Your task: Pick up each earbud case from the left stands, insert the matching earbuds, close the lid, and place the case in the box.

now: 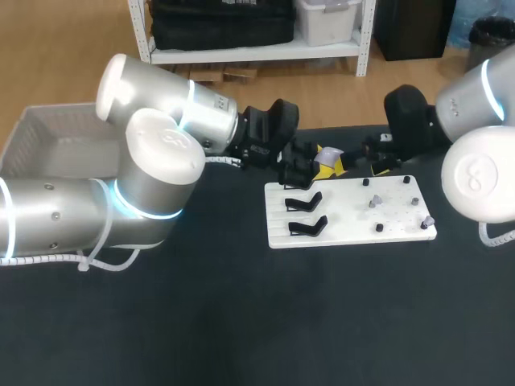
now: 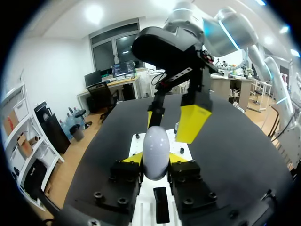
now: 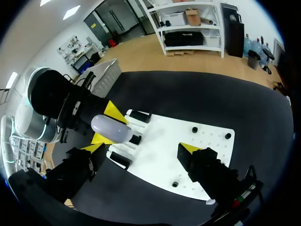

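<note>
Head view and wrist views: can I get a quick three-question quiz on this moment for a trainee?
1. True or false: the left gripper is shut on the earbud case.
2. The right gripper is: A) open, holding nothing; B) shut on the case; C) shut on a stand.
3. Fill in: in the head view, the box sits to the ___ of the white board.

Key: 1 true; 2 A; 3 left.
</note>
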`<state>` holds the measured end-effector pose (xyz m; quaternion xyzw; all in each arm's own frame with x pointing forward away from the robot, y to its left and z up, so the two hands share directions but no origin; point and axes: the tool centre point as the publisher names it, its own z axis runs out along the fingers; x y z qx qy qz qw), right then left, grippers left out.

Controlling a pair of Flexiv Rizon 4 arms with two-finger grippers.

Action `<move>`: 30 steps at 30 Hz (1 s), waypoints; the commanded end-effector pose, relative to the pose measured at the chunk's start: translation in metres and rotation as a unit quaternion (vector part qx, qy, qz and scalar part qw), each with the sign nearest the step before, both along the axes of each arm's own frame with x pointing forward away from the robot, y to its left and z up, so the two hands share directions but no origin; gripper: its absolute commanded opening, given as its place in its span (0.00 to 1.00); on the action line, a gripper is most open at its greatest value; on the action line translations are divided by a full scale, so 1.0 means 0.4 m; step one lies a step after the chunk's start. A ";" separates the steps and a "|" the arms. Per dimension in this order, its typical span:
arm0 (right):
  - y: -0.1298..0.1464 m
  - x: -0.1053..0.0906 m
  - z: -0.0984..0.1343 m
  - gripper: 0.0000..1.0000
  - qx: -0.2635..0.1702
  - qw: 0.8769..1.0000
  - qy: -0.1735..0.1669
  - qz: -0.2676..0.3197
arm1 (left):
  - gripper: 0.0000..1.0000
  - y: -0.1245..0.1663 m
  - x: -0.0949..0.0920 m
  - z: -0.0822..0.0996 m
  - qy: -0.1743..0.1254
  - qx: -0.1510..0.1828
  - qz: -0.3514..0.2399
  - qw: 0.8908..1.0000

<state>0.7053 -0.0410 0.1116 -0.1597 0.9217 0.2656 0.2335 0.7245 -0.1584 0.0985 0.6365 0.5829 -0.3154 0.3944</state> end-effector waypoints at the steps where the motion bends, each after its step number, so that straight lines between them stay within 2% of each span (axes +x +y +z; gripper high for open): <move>1: 0.005 0.013 0.001 1.00 -0.003 1.000 0.002 -0.005 | 0.00 0.008 -0.011 0.002 0.000 -0.007 -0.001 1.000; 14: -0.018 0.024 0.039 1.00 -0.004 1.000 -0.018 -0.018 | 0.00 0.001 -0.025 -0.015 0.014 -0.011 -0.010 1.000; 17: -0.030 0.019 0.045 1.00 -0.007 0.999 -0.022 -0.023 | 0.00 0.004 -0.025 -0.015 0.018 -0.021 -0.008 1.000; 21: -0.070 0.002 0.056 1.00 -0.050 0.998 -0.034 -0.034 | 0.00 0.015 -0.018 -0.002 0.022 -0.048 0.001 0.999; 27: -0.132 -0.043 0.061 1.00 -0.146 0.987 -0.051 -0.030 | 0.00 0.034 -0.018 0.041 0.024 -0.119 0.010 0.993; 30: -0.160 -0.068 0.050 1.00 -0.174 0.983 -0.052 -0.032 | 0.00 0.043 -0.020 0.061 0.027 -0.155 0.021 0.987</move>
